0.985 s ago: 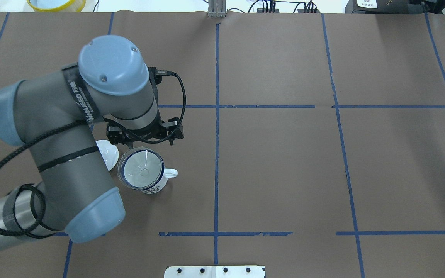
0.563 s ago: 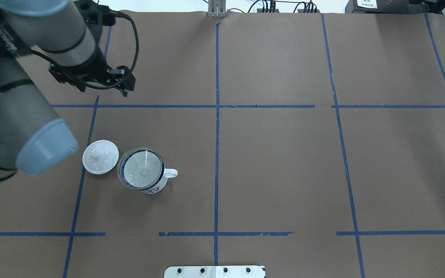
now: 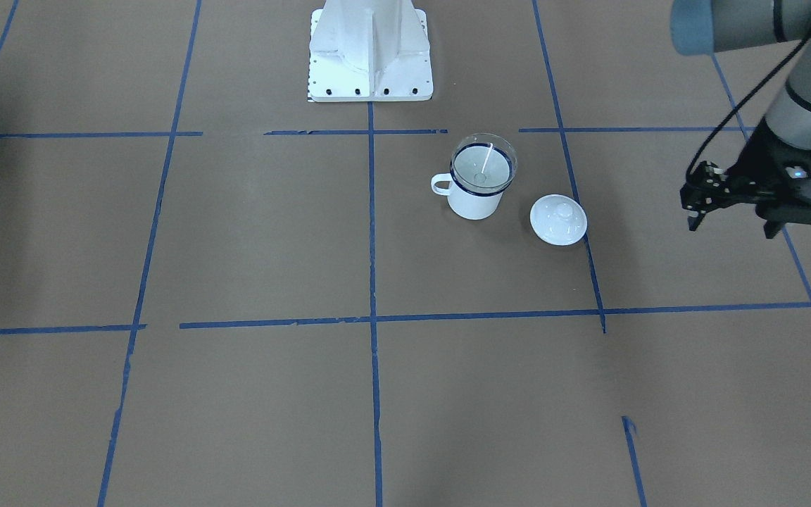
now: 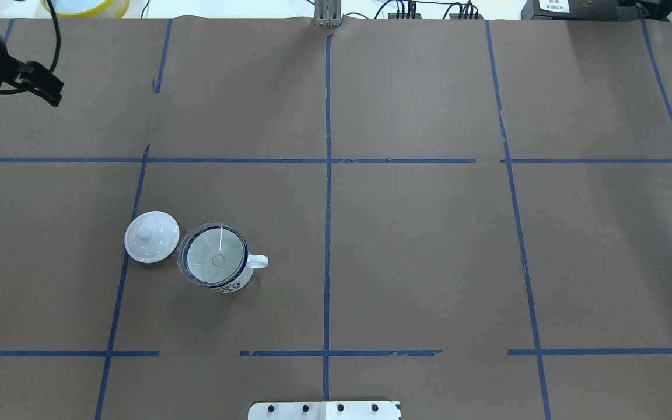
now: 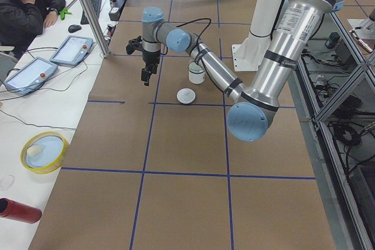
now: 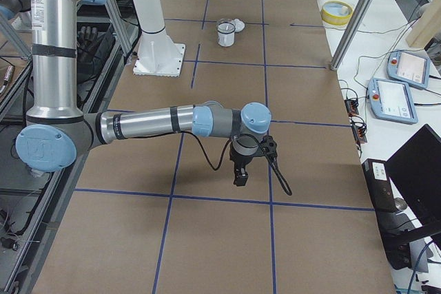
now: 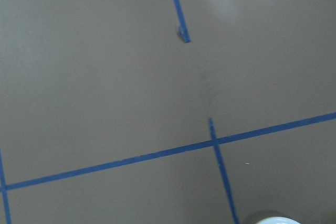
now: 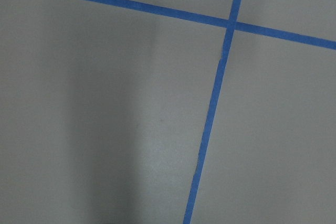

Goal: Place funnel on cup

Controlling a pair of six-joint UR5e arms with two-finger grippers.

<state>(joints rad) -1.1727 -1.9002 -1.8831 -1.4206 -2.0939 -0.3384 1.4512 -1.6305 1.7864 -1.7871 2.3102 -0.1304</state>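
The clear funnel [image 4: 212,255] sits bowl-up in the mouth of the white cup [image 4: 235,282], whose handle points to the view's right. Both also show in the front view, funnel [image 3: 483,165] on cup [image 3: 474,202]. My left gripper [image 3: 732,224] is open and empty, raised well off to the side of the cup; one of its fingers [image 4: 51,96] shows at the overhead view's far left edge. My right gripper [image 6: 240,177] hangs over bare table far from the cup; it is open.
A round white lid [image 4: 151,236] with a knob lies right beside the cup. The robot base [image 3: 370,49] stands behind the cup. A yellow-rimmed bowl [image 5: 44,151] and tablets [image 5: 71,49] lie on the side bench by an operator [image 5: 26,4].
My left arm has pulled away from just behind the cup to the far back-left edge. The funnel stays on the cup; the lid, once half covered by the arm, shows fully.
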